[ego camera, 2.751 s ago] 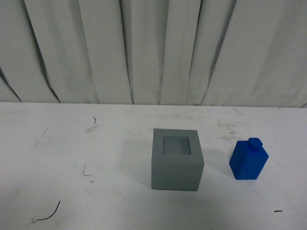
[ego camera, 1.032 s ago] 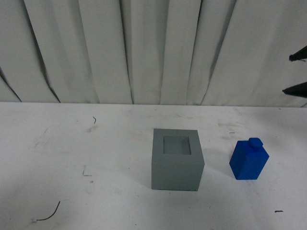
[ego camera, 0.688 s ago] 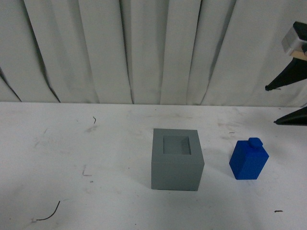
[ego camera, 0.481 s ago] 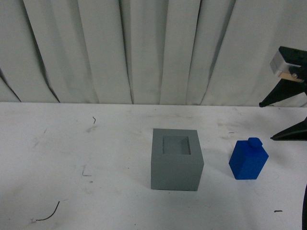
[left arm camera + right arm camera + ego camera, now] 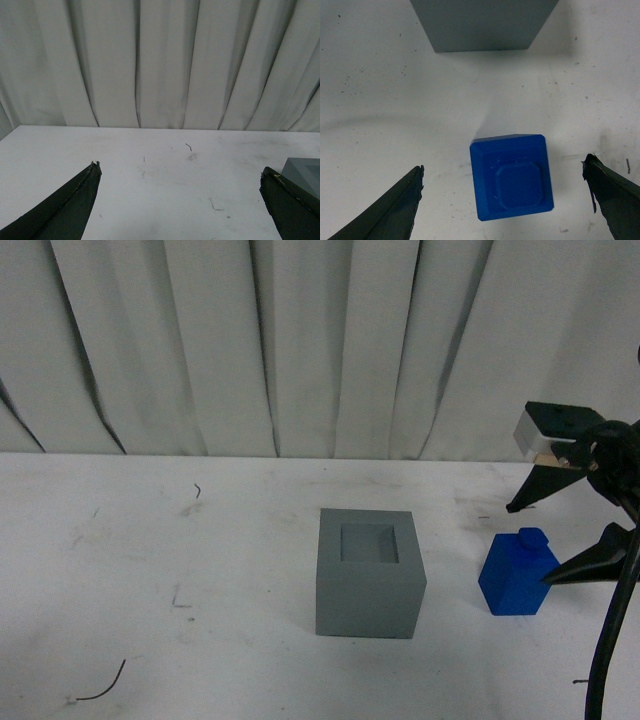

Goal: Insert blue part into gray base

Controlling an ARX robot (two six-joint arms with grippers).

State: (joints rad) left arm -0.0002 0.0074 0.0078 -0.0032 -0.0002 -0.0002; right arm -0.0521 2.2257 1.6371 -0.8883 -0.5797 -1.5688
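The blue part [image 5: 517, 574] stands upright on the white table, knob up, right of the gray base [image 5: 367, 572], whose square recess is empty. My right gripper [image 5: 527, 545] hangs open above the blue part, one finger on each side and clear of it. The right wrist view looks down on the blue part [image 5: 512, 176] between the open fingers [image 5: 385, 212], with the gray base [image 5: 480, 22] beyond it. My left gripper [image 5: 180, 172] is open and empty over bare table; a corner of the gray base [image 5: 306, 172] shows beside one finger. The left gripper is out of the front view.
The white table [image 5: 150, 570] has scuffs and small dark scraps. A pleated white curtain [image 5: 300, 340] hangs behind it. A black cable [image 5: 605, 660] hangs from the right arm at the right edge.
My right gripper has come into the front view from the upper right and moved down and left, to straddle the blue part from above. The blocks have not moved.
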